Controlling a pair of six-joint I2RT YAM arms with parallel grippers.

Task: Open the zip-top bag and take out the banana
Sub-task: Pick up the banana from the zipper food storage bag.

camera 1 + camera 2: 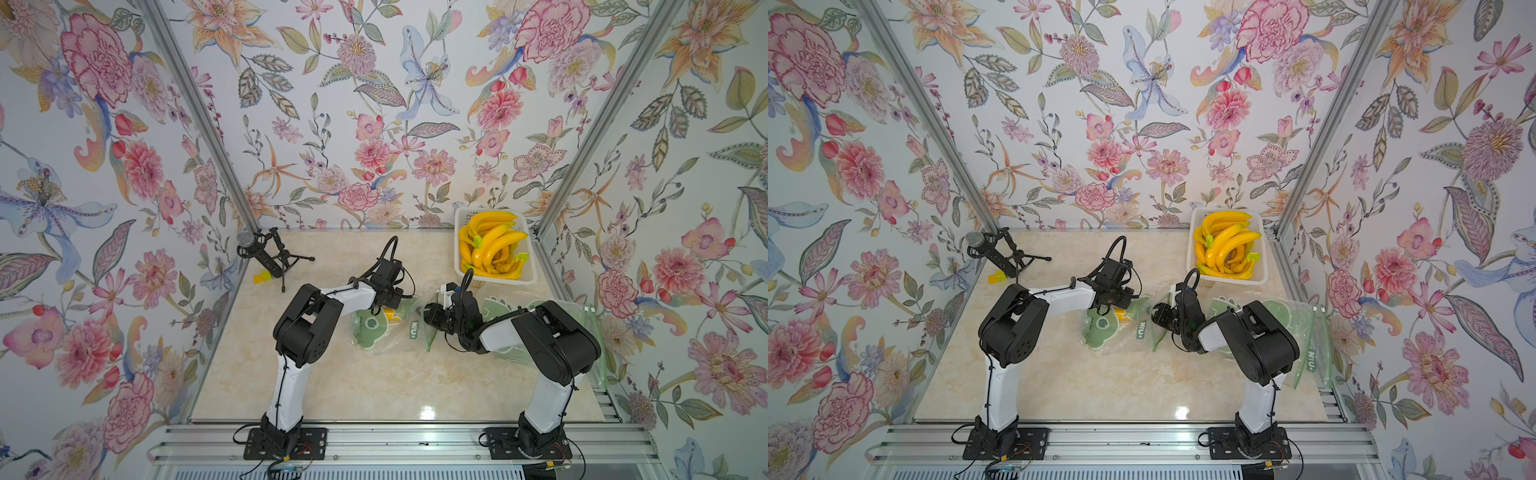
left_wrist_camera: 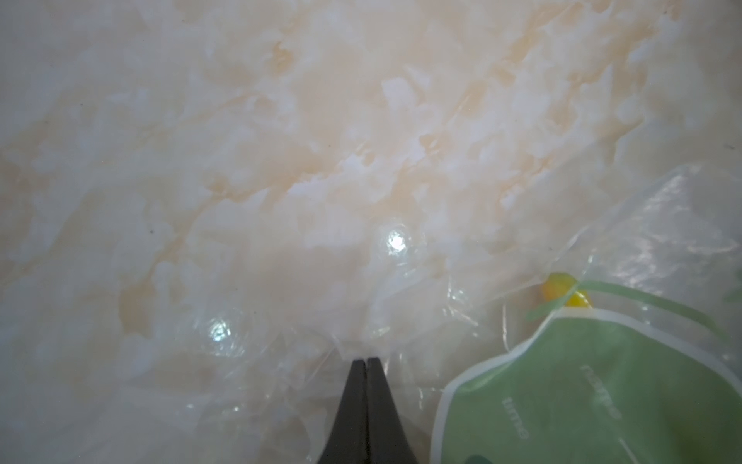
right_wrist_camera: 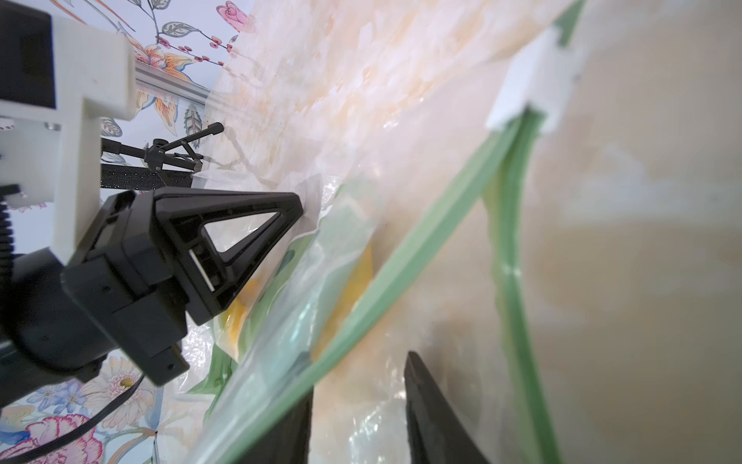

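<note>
While shut on film of the zip-top bag (image 2: 602, 381), left fingers (image 2: 356, 405); right fingers (image 3: 435, 418) apart at its mouth.

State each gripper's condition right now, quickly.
Left gripper: shut, pinching clear film of the zip-top bag.
Right gripper: open, jaws apart at the bag's mouth.

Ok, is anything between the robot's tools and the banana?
Yes, plastic. The banana lies inside the zip-top bag; the left tool pinches clear film beside it, the right tool stands open at the parted zip.
</note>
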